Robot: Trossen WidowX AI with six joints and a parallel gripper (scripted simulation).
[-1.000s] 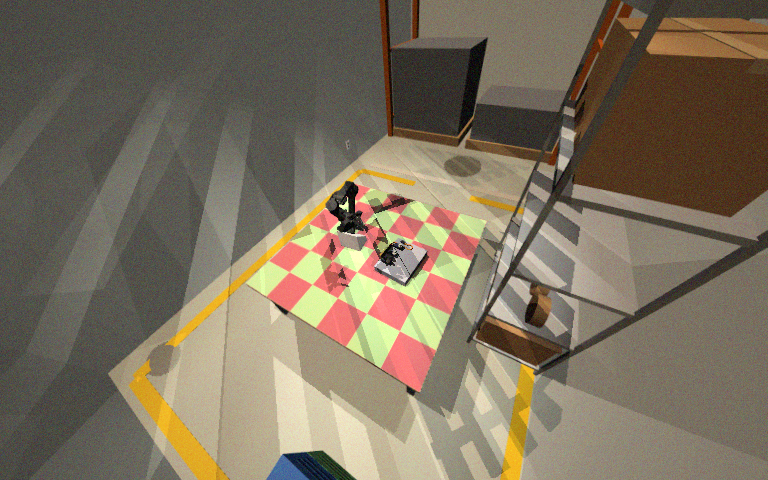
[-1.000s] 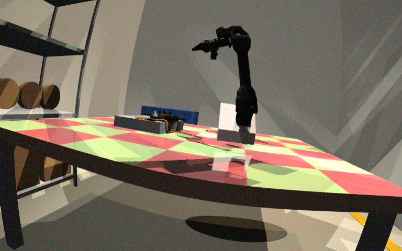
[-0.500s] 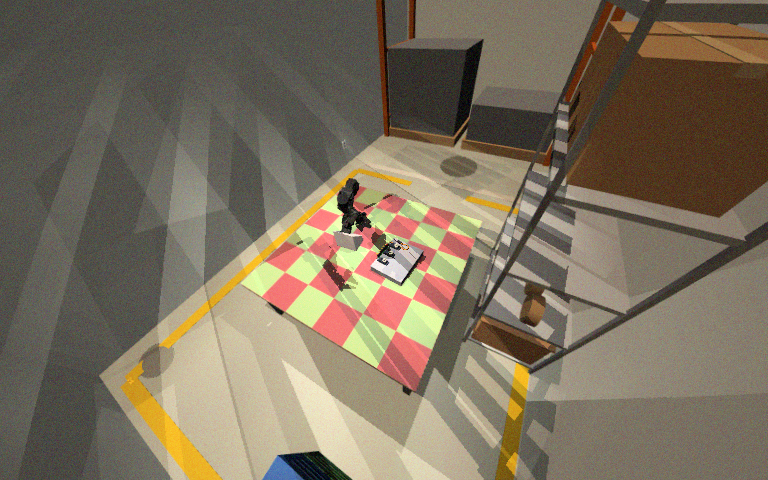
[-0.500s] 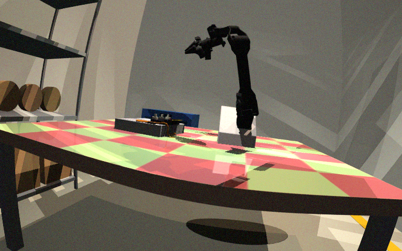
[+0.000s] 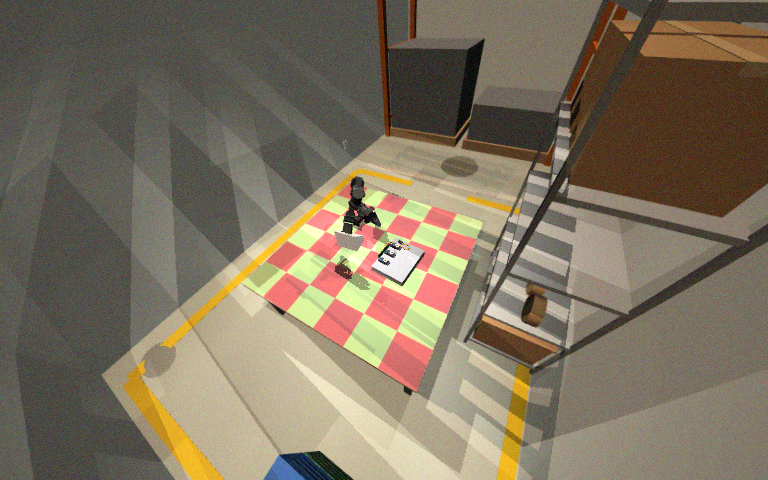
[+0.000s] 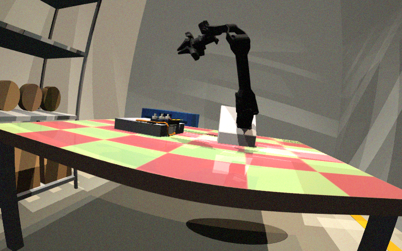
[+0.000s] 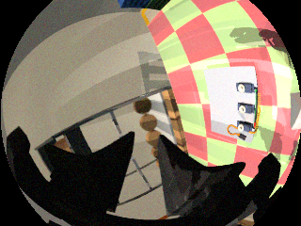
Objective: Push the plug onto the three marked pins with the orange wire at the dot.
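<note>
Plug: probably the dark bit by the orange lead on the holder. Likely light, rigid, slick; lead floppy. Take housing sides, spare wires. Gripper high, empty, narrowly parted.

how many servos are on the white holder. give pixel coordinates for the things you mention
3, in a row along one edge of the holder [image 5: 404,266] [image 6: 139,126] [image 7: 221,94]: one at each end, one between them.

The square counter is checkered red and pale green. The flat rectangular holder has a whitish top and dark sides.
</note>
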